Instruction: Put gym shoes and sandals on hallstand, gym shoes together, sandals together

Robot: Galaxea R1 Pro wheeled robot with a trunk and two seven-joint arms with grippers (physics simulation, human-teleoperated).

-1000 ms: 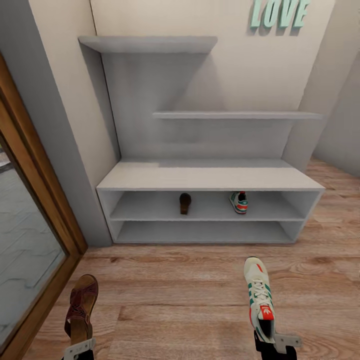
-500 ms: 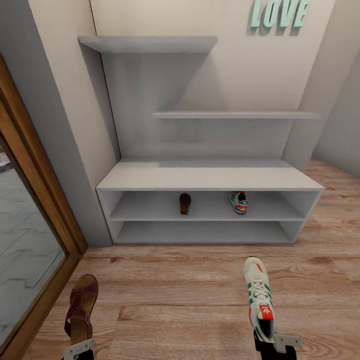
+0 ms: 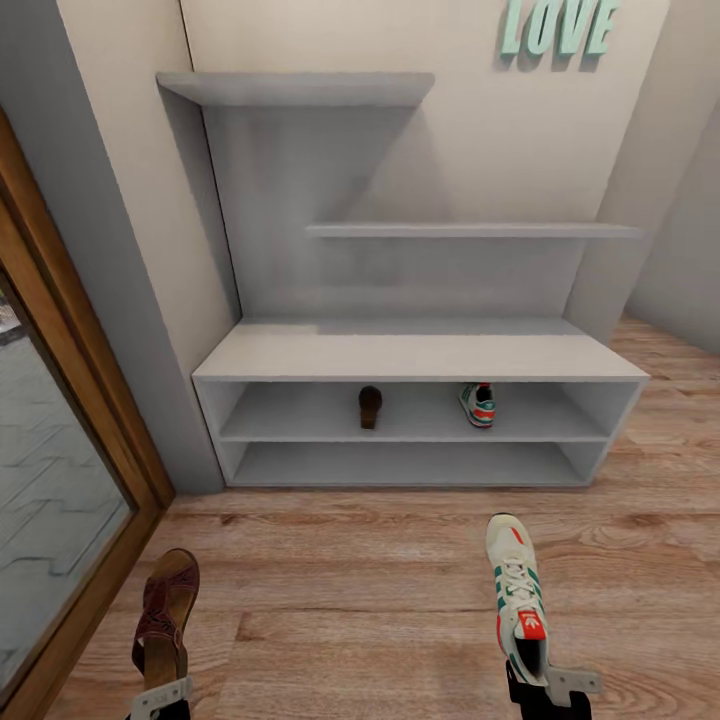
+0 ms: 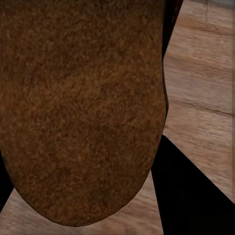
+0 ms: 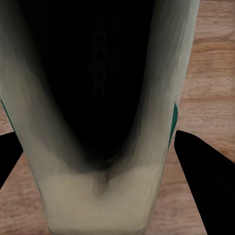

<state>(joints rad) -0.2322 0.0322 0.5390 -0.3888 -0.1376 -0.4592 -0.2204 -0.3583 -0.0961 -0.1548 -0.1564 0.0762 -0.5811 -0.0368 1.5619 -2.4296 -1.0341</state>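
Note:
One brown sandal [image 3: 165, 610] hangs over the corridor floor [image 3: 350, 600] at the lower left, with my left gripper [image 3: 160, 697] shut on its heel end. The left wrist view has its brown footbed [image 4: 83, 112] close up between dark fingers [image 4: 188, 196]. At the lower right my right gripper [image 3: 548, 685] is shut on the heel of a cream-white gym shoe [image 3: 518, 590], toe pointing at the rack. Its dark opening [image 5: 98, 98] faces the right wrist camera. On the hallstand [image 3: 420, 352], the upper low shelf holds a second sandal [image 3: 370, 405] and a second gym shoe [image 3: 478, 403], well apart.
A wood-framed glass door [image 3: 60, 420] runs along the left. Mint-green LOVE letters [image 3: 558, 25] hang above two staggered wall shelves [image 3: 470, 230]. Grey walls close in at the right. The bottom shelf [image 3: 400, 465] and bench top are bare.
The held sandal has drifted very slightly right and down. The gym shoe and everything on the rack look the same.

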